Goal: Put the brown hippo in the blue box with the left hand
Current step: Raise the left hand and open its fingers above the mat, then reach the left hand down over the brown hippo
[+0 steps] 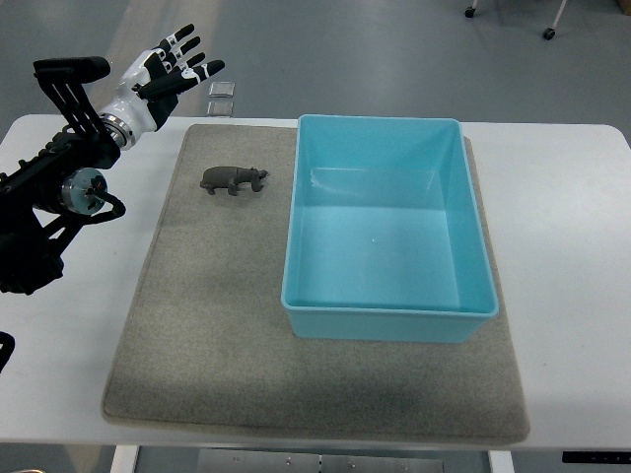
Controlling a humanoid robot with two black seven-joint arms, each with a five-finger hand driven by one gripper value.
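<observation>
Pickup isn't started yet — the left hand (170, 67) is hovering up-left of the brown hippo (235, 179), fingers spread, holding nothing. The hippo is standing just left of the blue box (390, 305) — next it's probably needing to drop down and close on it.

The brown hippo (234, 180) is a small dark grey-brown toy animal. It stands on its four legs, side-on, with its head toward 3 o'clock and its rump toward 9 o'clock. It lies at about 10 o'clock of the scene, just beside the blue box (306, 222) but apart from it, off the box's 9 o'clock wall near its far corner. The blue box is a light turquoise rectangular tub, upright, open at the top, its long sides running from 12 to 6 o'clock.
</observation>
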